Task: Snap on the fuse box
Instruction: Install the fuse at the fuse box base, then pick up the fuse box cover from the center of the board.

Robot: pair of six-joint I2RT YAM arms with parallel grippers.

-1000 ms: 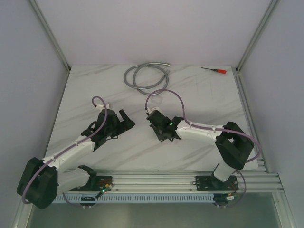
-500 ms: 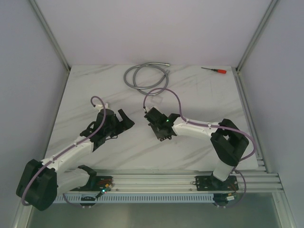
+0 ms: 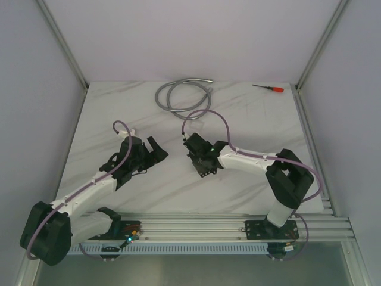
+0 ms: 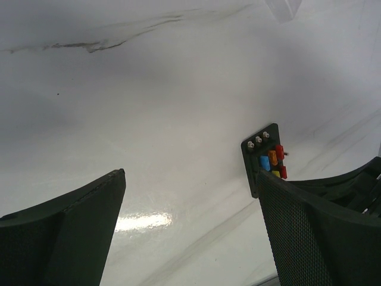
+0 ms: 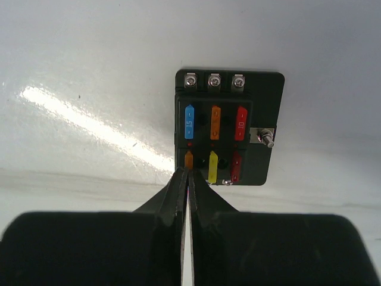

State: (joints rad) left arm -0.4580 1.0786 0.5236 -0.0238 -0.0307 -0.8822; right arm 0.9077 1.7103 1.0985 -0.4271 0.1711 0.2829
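My left gripper [image 4: 190, 176] gapes idle. My right gripper [image 5: 185, 174], pinched together over the fuse box [image 5: 229, 128], may skid it.

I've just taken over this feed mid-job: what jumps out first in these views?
The black fuse box, its coloured fuses showing, lies on the white table right at the tips of the shut right pincer. The left pincer hangs open nearby, and a red screwdriver lies at the table's far right corner.
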